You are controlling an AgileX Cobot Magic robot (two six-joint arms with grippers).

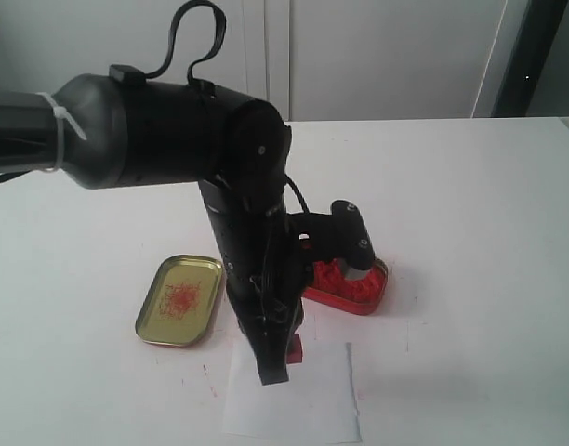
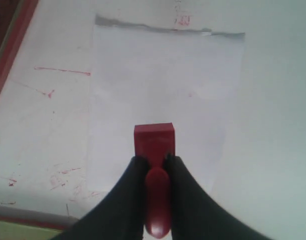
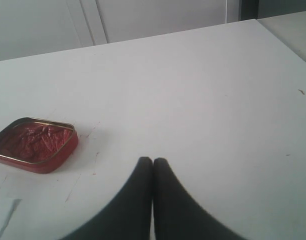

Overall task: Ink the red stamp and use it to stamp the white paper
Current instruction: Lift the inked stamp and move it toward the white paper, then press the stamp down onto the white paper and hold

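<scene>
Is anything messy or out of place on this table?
Yes, a little mess: red ink streaks stain the white table beside the white paper, and the gold lid, lying inside up, has red smears in it. Nothing looks spilled or broken; the red stamp sits squarely in the left gripper.

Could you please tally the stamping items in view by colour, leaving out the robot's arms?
Red: 2, the red stamp and the ink tin
Gold: 1, the lid
White: 1, the white paper
Total: 4
</scene>
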